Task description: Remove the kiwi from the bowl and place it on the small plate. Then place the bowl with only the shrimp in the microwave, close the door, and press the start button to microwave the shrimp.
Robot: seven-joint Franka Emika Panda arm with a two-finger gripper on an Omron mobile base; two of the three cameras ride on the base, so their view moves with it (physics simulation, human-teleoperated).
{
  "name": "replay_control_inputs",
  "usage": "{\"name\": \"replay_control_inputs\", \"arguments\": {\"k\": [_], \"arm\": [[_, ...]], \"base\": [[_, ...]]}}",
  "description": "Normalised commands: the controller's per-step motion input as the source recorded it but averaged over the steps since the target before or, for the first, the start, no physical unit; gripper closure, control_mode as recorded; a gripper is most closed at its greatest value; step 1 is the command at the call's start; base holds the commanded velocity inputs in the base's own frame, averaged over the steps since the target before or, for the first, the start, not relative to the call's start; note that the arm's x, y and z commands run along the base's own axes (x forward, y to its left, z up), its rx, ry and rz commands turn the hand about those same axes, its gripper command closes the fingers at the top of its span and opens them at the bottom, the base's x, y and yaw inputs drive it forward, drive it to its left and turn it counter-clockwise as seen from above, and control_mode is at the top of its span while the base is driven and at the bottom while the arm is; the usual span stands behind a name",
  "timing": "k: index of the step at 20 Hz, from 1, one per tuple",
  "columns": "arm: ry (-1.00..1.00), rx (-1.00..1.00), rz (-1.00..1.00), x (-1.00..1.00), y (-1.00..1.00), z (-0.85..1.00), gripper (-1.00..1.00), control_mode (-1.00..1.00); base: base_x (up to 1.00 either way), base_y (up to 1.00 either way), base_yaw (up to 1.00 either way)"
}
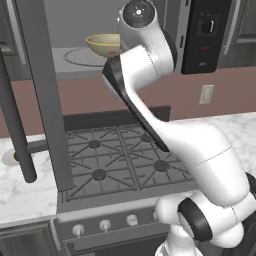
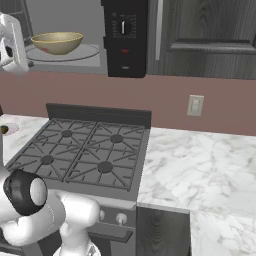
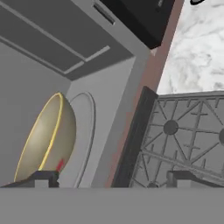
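The bowl (image 3: 46, 140) sits on the turntable (image 3: 85, 131) inside the microwave (image 2: 125, 37), at lower left of the hand view — just beside the spread, empty gripper (image 3: 111, 179), its left fingertip (image 3: 41, 178) nearest.

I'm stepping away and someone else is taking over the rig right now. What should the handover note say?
Gripper: open, holding nothing, just outside the microwave opening.
Bowl: sits on the turntable inside the microwave, with the shrimp in it.
Kiwi: on the small plate, on the counter left of the stove.
Door: open.
Done: kiwi moved, bowl loaded.
Left: draw the arm clear, close the door, press start.
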Motion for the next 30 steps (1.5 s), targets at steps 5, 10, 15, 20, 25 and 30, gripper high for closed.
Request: {"name": "replay_control_inputs", "arguments": {"k": [5, 10, 15, 20, 25, 30], "arm": [[-0.07, -0.13, 0.0, -0.88, -0.15, -1.0, -1.0, -1.0], [0.02, -0.21, 0.0, -0.16, -0.08, -0.88, -1.0, -1.0], [0.02, -0.18, -0.04, -0.26, -0.01, -0.6, -1.0, -1.0], [-0.02, -0.11, -0.09, -0.23, 0.0, -0.27, -1.0, -1.0], [0.0, -0.04, -0.04, -0.03, 0.0, -0.09, -1.0, -1.0], [0.0, -0.17, -0.12, -0.13, 0.04, 0.0, -1.0, -1.0]], "base": [[0.0, 0.0, 0.0], [0.0, 0.0, 0.0], [0.0, 0.0, 0.0], [0.0, 0.0, 0.0], [0.0, 0.0, 0.0], [0.0, 0.0, 0.0]]}}
